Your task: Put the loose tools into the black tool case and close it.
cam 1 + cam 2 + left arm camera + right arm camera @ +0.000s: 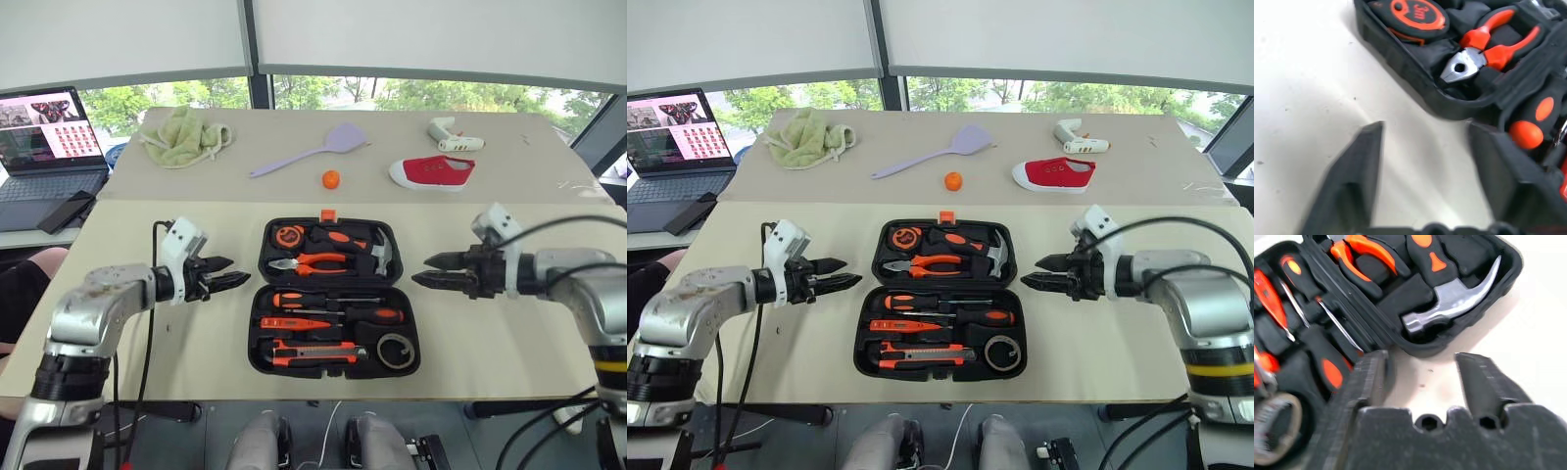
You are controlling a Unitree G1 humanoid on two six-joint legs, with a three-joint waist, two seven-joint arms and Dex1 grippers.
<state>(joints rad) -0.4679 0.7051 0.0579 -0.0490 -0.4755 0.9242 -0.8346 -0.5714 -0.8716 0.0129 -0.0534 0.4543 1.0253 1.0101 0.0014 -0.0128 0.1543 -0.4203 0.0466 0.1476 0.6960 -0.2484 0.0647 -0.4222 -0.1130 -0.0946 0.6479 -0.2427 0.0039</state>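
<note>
The black tool case (265, 238) lies open in the middle of the near table, its orange latch (328, 214) on the far edge. In the near half sit two orange-and-black screwdrivers (294, 300) (377, 314), a slim orange tester screwdriver (289, 322), the utility knife (309, 354) and a pale tape roll (396, 350). The far half holds pliers (313, 261) and a hammer (382, 255). My left gripper (235, 272) hovers open just left of the case, holding nothing. On the case's right, my right gripper (423, 270) is open and empty too. The wrist views show open fingers (1359, 161) (1476, 377) over bare table beside the case wall.
On the far table lie a lilac spatula (309, 152), a small orange ball (331, 179), a red shoe (432, 171), a green cloth (184, 135) and a white tool (451, 135). A laptop (49, 137) and a black phone (67, 211) are at far left.
</note>
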